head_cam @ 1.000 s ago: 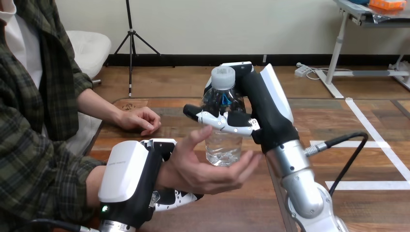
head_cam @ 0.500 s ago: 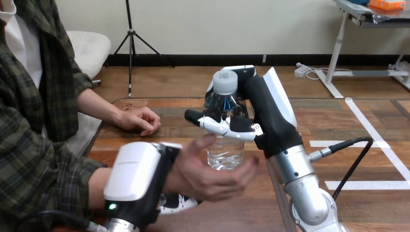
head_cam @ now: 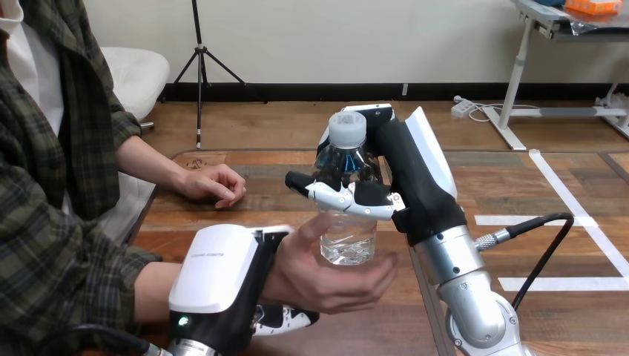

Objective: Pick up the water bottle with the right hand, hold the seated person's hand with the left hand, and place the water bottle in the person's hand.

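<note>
At frame centre, gripping the clear water bottle upright in the right hand, fingers curled round its middle. Base right over the person's hand, palm up, lower centre, above the tabletop. At lower left, clamping the person's wrist with the left hand, fingers wrapped beneath.

Looks like a robotics lab or some test setup to me, not anybody's home. The wooden surface has strips of white tape stuck across it in straight lines. A silver machine forearm reaches in over it, there's a black robot hand with a white shell, and a person sits at the left side.
</note>
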